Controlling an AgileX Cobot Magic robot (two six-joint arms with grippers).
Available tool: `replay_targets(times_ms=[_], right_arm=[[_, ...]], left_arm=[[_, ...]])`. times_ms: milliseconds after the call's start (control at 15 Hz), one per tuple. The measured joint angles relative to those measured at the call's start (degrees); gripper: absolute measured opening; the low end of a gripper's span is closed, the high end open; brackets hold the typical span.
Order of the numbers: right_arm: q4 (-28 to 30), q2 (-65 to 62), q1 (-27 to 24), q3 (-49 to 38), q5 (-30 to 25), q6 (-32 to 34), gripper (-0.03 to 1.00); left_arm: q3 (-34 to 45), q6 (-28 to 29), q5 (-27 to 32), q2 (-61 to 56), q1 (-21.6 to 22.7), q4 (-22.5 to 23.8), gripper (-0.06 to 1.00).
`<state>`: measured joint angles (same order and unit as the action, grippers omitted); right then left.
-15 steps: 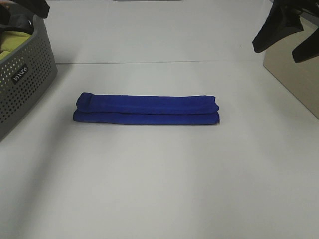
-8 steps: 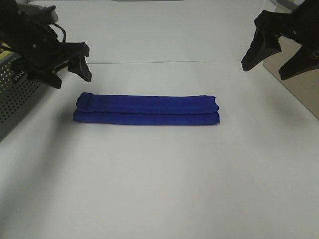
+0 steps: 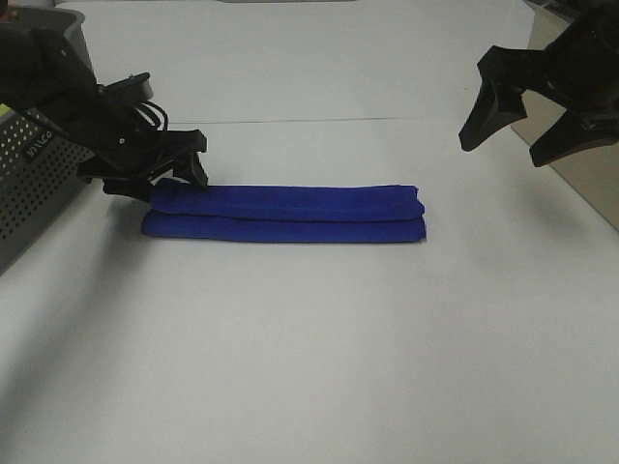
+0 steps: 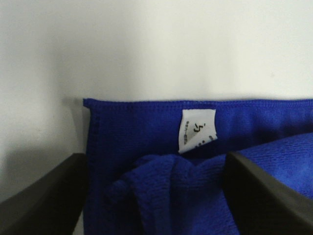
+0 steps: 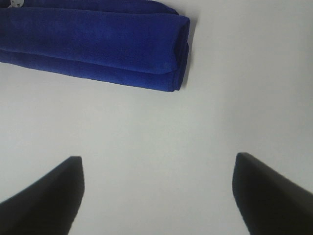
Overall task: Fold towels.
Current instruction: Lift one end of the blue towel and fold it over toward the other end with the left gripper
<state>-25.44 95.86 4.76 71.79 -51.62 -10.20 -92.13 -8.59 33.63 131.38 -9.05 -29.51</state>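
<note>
The towel (image 3: pixel 290 215) is a royal-blue cloth folded into a long narrow strip across the middle of the white table. My left gripper (image 3: pixel 155 184) is open and straddles the strip's left end, one finger on each side. In the left wrist view, the towel's (image 4: pixel 146 142) white tag (image 4: pixel 198 129) lies between the two dark fingers (image 4: pixel 44 196), on the bottom layer below a bunched upper fold. My right gripper (image 3: pixel 503 150) hangs open in the air, above and to the right of the towel's right end. The right wrist view shows that rounded end (image 5: pixel 166 49) well beyond the right gripper (image 5: pixel 156 196).
A grey perforated basket (image 3: pixel 39 184) stands at the table's left edge, right behind the left arm. A tan box-like surface (image 3: pixel 580 174) sits at the right edge under the right arm. A seam line (image 3: pixel 338 121) crosses the table behind the towel.
My left arm has swung down from the basket corner to the towel's left end. The right gripper has drifted a little down and left. The towel has not moved.
</note>
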Motion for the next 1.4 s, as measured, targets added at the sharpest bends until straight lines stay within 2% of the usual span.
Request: replay_targets(times_ms=[267,467,733,867,1000,1133,1267,1400], right_arm=[[0.0,0.06,0.0,0.0,0.06,0.0,0.78],[0.0,0.06,0.0,0.0,0.52,-0.06,0.78],[0.0,0.06,0.0,0.0,0.57,-0.06,0.78],[0.0,0.06,0.0,0.0,0.57,-0.06,0.78],[0.0,0.06,0.0,0.0,0.8,-0.06,0.78],[0.0,0.06,0.0,0.0,0.8,-0.06,0.78],[0.0,0.06,0.0,0.0,0.8,-0.06,0.78],[-0.06,0.06,0.0,0.0,0.8,-0.06,0.78]], left_arm=[[-1.03,0.0,1.32,1.26,0.0,1.72,0.73],[-1.66,0.11,3.38,0.34,0.0,5.39,0.73],[-2.12,3.95,5.67,-0.23,0.0,8.82,0.73],[-2.18,4.3,5.44,0.8,0.0,7.79,0.73],[-2.18,2.64,3.84,1.43,-0.17,2.86,0.73],[-2.23,1.03,3.5,1.72,-0.69,1.2,0.72],[-2.23,0.69,3.44,1.89,-1.03,1.15,0.64],[-2.23,1.89,3.72,2.06,-1.03,3.04,0.47]])
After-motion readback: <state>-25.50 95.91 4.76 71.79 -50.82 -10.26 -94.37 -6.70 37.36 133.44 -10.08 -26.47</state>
